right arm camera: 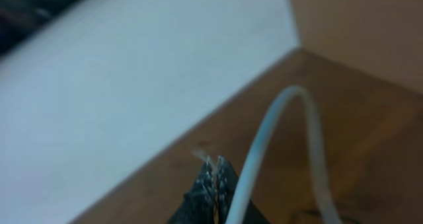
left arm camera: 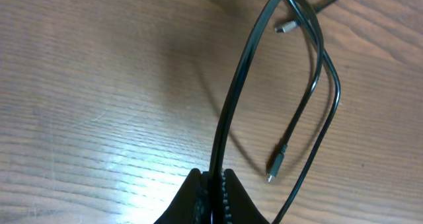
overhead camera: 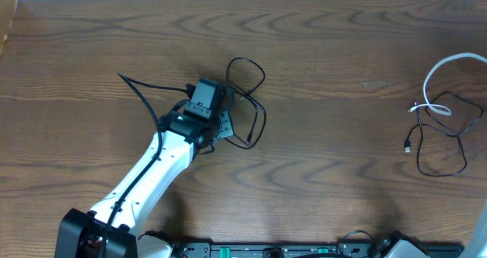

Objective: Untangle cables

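— Where does the left pincer stand?
— Clamped on the black cable, whose loop lies left of centre on the table. One plug rests free inside the loop.
— And the right pincer?
— Fingers pressed together. The white cable arches just beside them; I cannot tell whether it is pinched. It lies at the table's right edge, touching a second black cable.
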### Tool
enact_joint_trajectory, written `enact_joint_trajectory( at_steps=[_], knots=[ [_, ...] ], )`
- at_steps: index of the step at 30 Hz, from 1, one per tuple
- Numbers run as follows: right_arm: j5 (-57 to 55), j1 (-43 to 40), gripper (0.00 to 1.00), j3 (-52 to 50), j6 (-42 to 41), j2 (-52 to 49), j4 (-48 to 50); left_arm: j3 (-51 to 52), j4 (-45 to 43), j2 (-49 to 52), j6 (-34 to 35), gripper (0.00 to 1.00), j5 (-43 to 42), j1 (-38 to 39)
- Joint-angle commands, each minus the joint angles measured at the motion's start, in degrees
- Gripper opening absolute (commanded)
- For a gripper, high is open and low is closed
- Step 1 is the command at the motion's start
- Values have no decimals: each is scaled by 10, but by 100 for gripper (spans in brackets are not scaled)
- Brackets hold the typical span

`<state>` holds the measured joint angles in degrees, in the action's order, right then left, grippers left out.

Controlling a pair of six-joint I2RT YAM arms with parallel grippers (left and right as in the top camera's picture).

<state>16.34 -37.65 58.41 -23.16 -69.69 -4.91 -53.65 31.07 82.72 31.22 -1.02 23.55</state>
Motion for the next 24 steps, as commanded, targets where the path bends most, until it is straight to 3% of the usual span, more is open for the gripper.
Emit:
enact_joint_trajectory(
  at_steps=[1, 5, 8, 9, 12, 14, 19, 24],
  knots=[
    [-134, -2, 1, 4, 37, -24, -40, 0, 2, -3, -7, 7, 0, 13],
    [-190, -2, 2, 4, 37, -70, -84, 0, 2, -3, -7, 8, 0, 25],
    [-123, -2, 45, 4, 35, -98, -95, 0, 2, -3, -7, 7, -1, 30],
    [-85, -2, 51, 4, 35, -104, -94, 0, 2, -3, -7, 8, -1, 31],
    [76, 7, 53, 4, 35, -124, -71, 0, -15, -3, -11, 7, -51, 43],
    [137, 19, 54, 4, 35, -134, -66, 0, -42, -3, -60, 7, -105, 53],
    [162, 72, 60, 4, 46, -141, -114, 0, -82, -3, -118, 7, -125, 81],
    [162, 138, 77, 4, 115, -141, -213, -3, -87, -19, -182, 7, -126, 90]
  ],
)
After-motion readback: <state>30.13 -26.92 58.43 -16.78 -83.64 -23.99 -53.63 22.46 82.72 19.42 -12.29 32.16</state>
